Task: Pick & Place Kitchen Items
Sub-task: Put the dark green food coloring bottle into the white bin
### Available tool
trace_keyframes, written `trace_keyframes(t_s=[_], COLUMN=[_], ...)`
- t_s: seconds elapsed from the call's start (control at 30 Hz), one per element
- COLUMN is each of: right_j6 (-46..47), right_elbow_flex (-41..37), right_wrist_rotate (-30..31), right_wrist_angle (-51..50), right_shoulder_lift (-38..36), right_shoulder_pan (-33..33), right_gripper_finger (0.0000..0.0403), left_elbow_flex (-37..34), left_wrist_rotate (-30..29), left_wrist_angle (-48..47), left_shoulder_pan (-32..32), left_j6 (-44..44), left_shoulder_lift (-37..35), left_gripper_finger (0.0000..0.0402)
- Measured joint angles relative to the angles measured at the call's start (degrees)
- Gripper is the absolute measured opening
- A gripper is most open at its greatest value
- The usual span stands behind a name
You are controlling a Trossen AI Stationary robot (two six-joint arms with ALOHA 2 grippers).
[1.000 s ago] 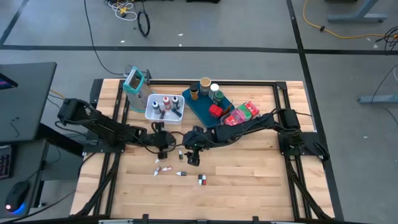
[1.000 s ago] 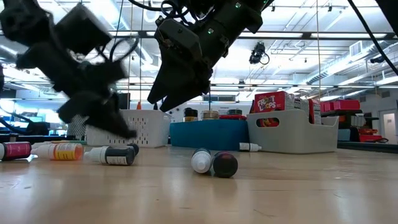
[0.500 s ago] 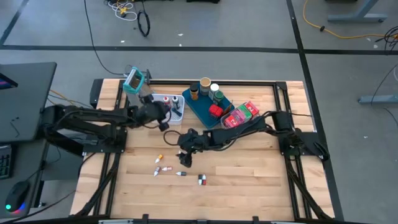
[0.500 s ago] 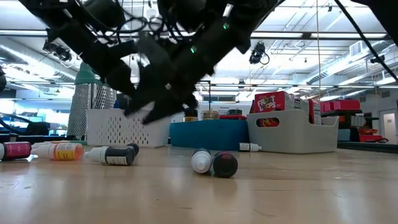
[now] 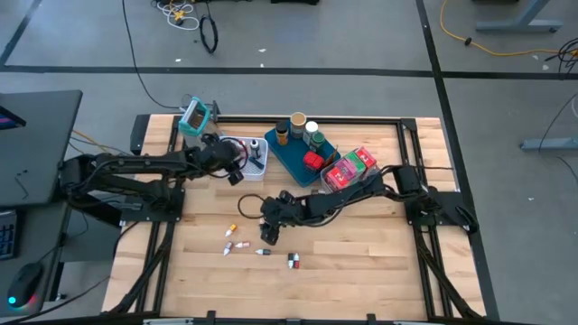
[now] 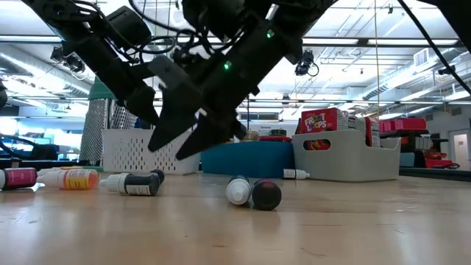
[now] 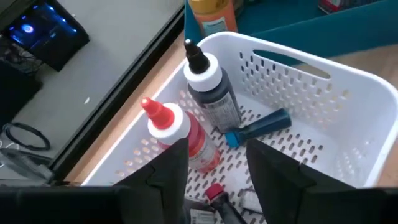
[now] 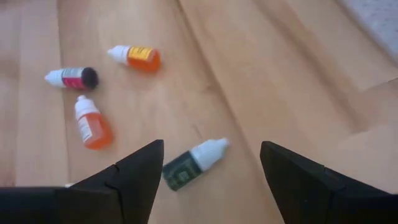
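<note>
My left gripper (image 5: 241, 166) hangs open over the white mesh basket (image 5: 228, 168). Below it, in the left wrist view (image 7: 217, 146), a red-capped bottle (image 7: 177, 127), a black-capped bottle (image 7: 211, 87) and a blue piece (image 7: 258, 124) lie in the basket (image 7: 348, 93). My right gripper (image 5: 268, 233) is open and slants down over the table's middle. A dark green white-capped bottle (image 8: 193, 163) lies on the wood just ahead of its fingers (image 8: 211, 146). Two orange bottles (image 8: 92, 123), (image 8: 135, 57) and a magenta one (image 8: 71, 77) lie beyond.
A blue tray (image 5: 291, 155) with jars and a red tin stands at the far middle. Right of it is a grey bin (image 5: 336, 182) of red packets. A teal-handled grater (image 5: 195, 117) stands by the basket. More small bottles (image 5: 293, 261) lie nearer the front edge.
My left gripper has risen from the table's middle and swung toward the far edge, and now hangs over the white basket. My right gripper has sunk a little and shifted toward the table's left, closer to the loose bottles.
</note>
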Motion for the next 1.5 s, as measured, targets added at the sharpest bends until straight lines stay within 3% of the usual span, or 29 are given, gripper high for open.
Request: trace_keyframes(t_s=[0.17,0.4,0.6,0.7,0.87,1.0,1.3,1.5], right_j6=[0.91,-1.49,-12.74,-14.73,-18.06,-22.34,-30.77,-34.40], right_elbow_flex=[0.00,0.26,0.26,0.24,0.07,-0.17,-0.17,-0.15], right_wrist_rotate=[0.84,6.94,4.90,1.21,0.99,1.26,-0.07,-6.52], right_wrist_angle=[2.19,4.22,3.90,4.25,3.71,3.38,6.43,10.60], right_shoulder_lift=[3.49,6.13,6.17,6.17,5.44,4.29,4.46,4.53], right_shoulder_pan=[0.87,1.08,0.76,0.29,0.31,0.42,0.44,-0.49], right_gripper_finger=[0.0278,0.0270,0.0210,0.0175,0.0148,0.0167,0.0260,0.0291], left_elbow_flex=[0.00,0.00,0.00,0.00,0.00,0.00,0.00,0.00], left_wrist_rotate=[-0.41,0.64,0.64,0.64,0.71,0.85,0.85,1.51], left_wrist_angle=[0.04,0.31,0.28,0.28,0.28,-0.06,-0.22,-0.22], left_shoulder_pan=[-0.04,-0.04,-0.04,-0.04,-0.04,-0.07,-0.07,-0.06], left_j6=[-0.22,-0.66,-0.74,-0.74,-0.74,-0.76,-0.76,-0.76], left_shoulder_lift=[0.00,0.00,0.00,0.00,0.00,0.00,0.00,0.00], left_gripper_finger=[0.0179,0.0180,0.0180,0.0180,0.0180,0.0180,0.0180,0.0180])
